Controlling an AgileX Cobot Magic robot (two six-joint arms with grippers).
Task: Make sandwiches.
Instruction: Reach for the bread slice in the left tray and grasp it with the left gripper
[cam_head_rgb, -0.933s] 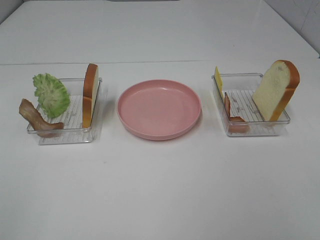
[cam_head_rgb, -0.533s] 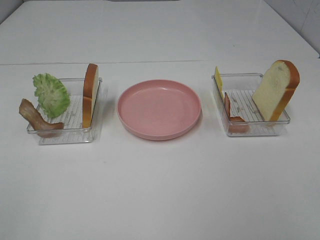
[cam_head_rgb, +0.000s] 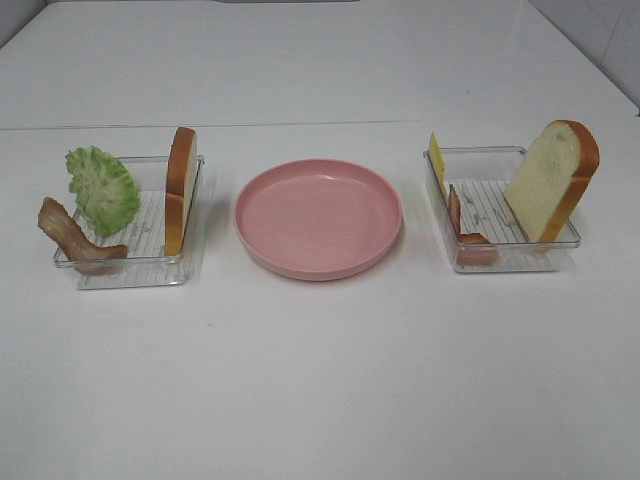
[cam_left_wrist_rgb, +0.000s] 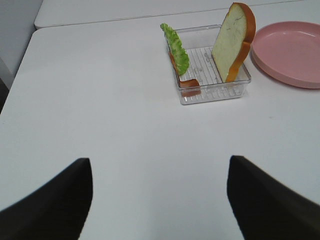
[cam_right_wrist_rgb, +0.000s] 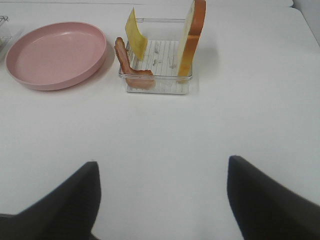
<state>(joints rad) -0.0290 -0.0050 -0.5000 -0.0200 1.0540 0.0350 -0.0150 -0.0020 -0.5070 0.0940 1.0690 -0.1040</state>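
Observation:
No stack stands anywhere; the parts lie apart. The left clear tray (cam_head_rgb: 120, 270) holds a bread slice (cam_head_rgb: 180, 188) on edge, a green lettuce leaf (cam_head_rgb: 102, 188) and a bacon strip (cam_head_rgb: 70, 237). The right clear tray (cam_head_rgb: 505, 262) holds a bread slice (cam_head_rgb: 552, 180), a yellow cheese slice (cam_head_rgb: 437, 160) and bacon (cam_head_rgb: 462, 228). Neither gripper shows in the high view. In the left wrist view the left gripper (cam_left_wrist_rgb: 160, 200) is open and empty, far short of the bread (cam_left_wrist_rgb: 233, 41) and lettuce (cam_left_wrist_rgb: 176, 47). In the right wrist view the right gripper (cam_right_wrist_rgb: 162, 200) is open and empty, short of the bread (cam_right_wrist_rgb: 192, 35), cheese (cam_right_wrist_rgb: 135, 35) and bacon (cam_right_wrist_rgb: 126, 62).
A round pink plate (cam_head_rgb: 318, 217) sits between the two trays with nothing on it; it also shows in the left wrist view (cam_left_wrist_rgb: 290, 52) and the right wrist view (cam_right_wrist_rgb: 55, 54). The white table (cam_head_rgb: 320, 380) stretches bare toward the front. A seam runs across the table behind the trays.

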